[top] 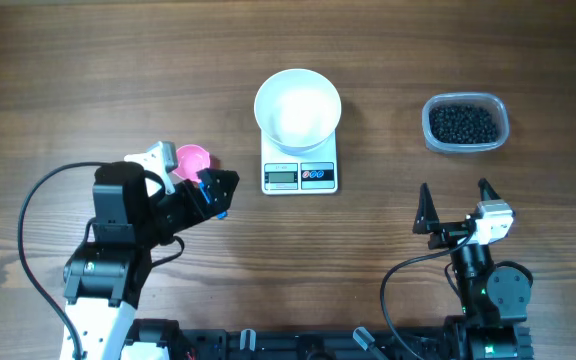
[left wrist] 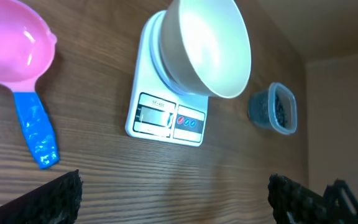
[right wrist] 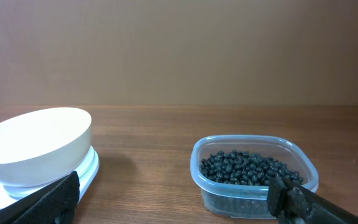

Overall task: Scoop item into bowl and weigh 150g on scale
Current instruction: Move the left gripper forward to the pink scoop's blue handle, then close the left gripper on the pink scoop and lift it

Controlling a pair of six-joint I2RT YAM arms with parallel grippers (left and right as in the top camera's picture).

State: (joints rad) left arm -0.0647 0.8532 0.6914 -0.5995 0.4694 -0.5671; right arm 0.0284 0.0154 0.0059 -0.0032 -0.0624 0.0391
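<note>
The small round black beans [top: 464,122] lie as a loose dark heap inside a clear, rounded-rectangle plastic tub [right wrist: 229,199]. The tub stands well to the right of the flat white rectangular kitchen scale [top: 300,177], level with the scale's far end. On the scale's platform sits the round plain white bowl [top: 298,108], upright and empty as far as I can see, with the grey display and coloured buttons showing on the scale's near edge. Left of the scale, near it but apart, lies the pink plastic scoop with a blue handle [left wrist: 15,46]. Its cup is the far end, and its long axis runs back toward me, slanting slightly toward the scale, so the handle end points at my left gripper [top: 218,188]. That gripper's jaws are spread wide with nothing between them. In my left wrist view the handle lies ahead of the fingertips and off toward the left one, not between them. My right gripper [top: 455,207] sits on the near right of the scale, in front of the tub, its jaws equally wide and empty. I judge the scoop comes first, and my left arm is by far the nearer. The pickup turns on setting my jaws across that blue handle.
</note>
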